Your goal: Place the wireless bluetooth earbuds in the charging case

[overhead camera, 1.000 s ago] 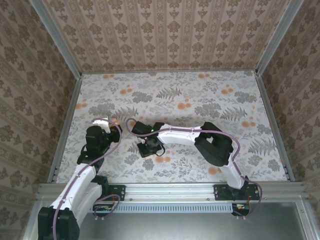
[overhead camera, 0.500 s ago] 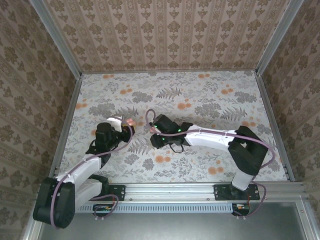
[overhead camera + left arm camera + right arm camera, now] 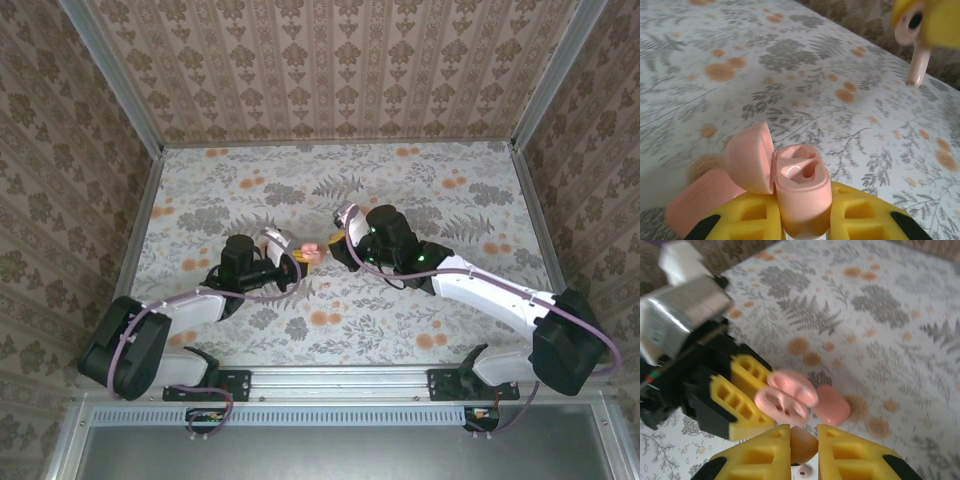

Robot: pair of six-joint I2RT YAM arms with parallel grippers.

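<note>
The salmon-pink charging case [image 3: 801, 186] stands upright with its lid [image 3: 747, 159] swung open to the left, and my left gripper [image 3: 802, 205] is shut on its lower body. From above, the case [image 3: 309, 254] hangs just off the left gripper [image 3: 293, 262] at mid-table. My right gripper [image 3: 803, 437] is shut on one earbud [image 3: 803, 444], a little short of the open case [image 3: 784, 401]. In the left wrist view that earbud [image 3: 916, 55] hangs stem-down from the right gripper's yellow fingers [image 3: 935, 20], above and beyond the case. Whether the other earbud sits in the case, I cannot tell.
A flat pink piece [image 3: 833, 404] lies on the flower-print tabletop [image 3: 420, 190] just beyond the case, and also appears low at the left [image 3: 700, 202]. Patterned walls and metal rails [image 3: 130, 270] enclose the table on three sides.
Both arms have swung toward mid-table. The left gripper carried the case rightward, and the right gripper moved right and back, so the two now face each other closely.
</note>
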